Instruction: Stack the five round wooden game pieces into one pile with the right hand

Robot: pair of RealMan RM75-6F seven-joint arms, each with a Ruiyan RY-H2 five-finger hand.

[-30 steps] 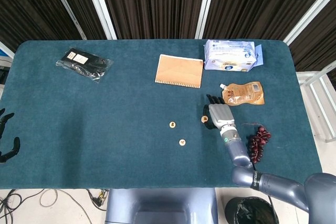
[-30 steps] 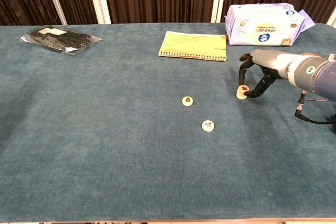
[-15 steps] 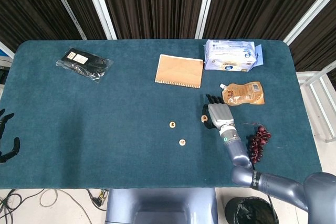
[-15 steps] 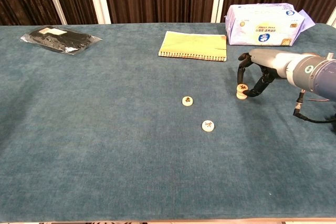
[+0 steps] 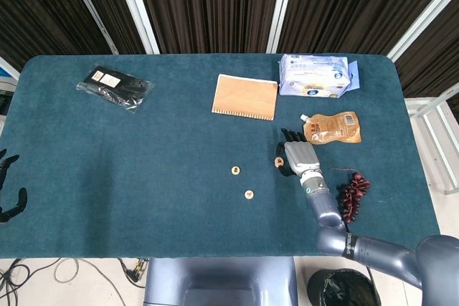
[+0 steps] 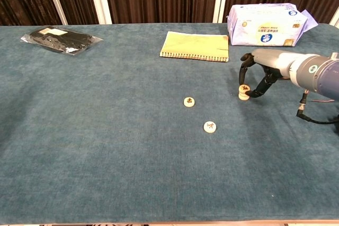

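Note:
A short pile of round wooden pieces (image 6: 243,92) stands right of the table's middle, seen too in the head view as the pile (image 5: 280,163). My right hand (image 6: 260,71) arches over it from the right. The thumb touches the pile's near side and a finger comes down on its far side, so the hand (image 5: 298,157) holds the pile between them. Two single pieces lie flat to the left: one piece (image 6: 188,101) and a nearer piece (image 6: 210,126). My left hand (image 5: 8,185) hangs off the table's left edge, fingers apart and holding nothing.
A tan notebook (image 6: 195,45) and a pack of wipes (image 6: 267,24) lie behind the pile. A brown pouch (image 5: 332,127) and a dark red bead string (image 5: 352,193) lie beside my right arm. A black packet (image 6: 58,40) rests at far left.
My right hand has stayed in place at the pile. The two loose pieces have not moved.

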